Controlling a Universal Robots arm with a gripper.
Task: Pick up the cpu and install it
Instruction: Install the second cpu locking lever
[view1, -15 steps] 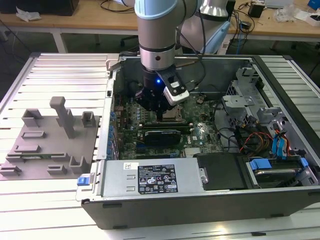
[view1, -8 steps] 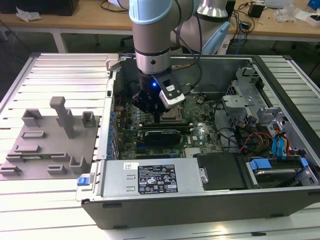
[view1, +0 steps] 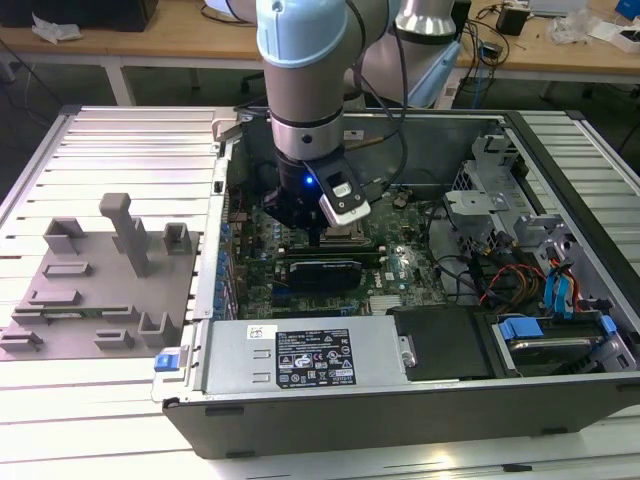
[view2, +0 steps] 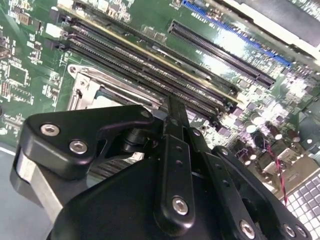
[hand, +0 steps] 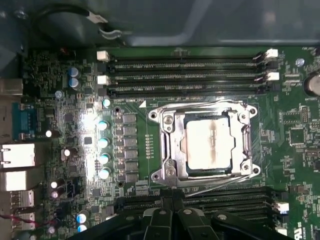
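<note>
Grey plastic upright blocks (view1: 120, 250) stand at the exterior view's left as I hold the black gripper (hand: 172, 202) over the green motherboard (hand: 125, 150), fingers pressed together, holding nothing. Silvery square cpu (hand: 207, 144) sits in its metal socket frame (hand: 167, 145), just beyond the fingertips.

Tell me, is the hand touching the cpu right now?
Apart. In the first wrist view the cpu sits in its socket frame, with bare board between it and the hand.
</note>
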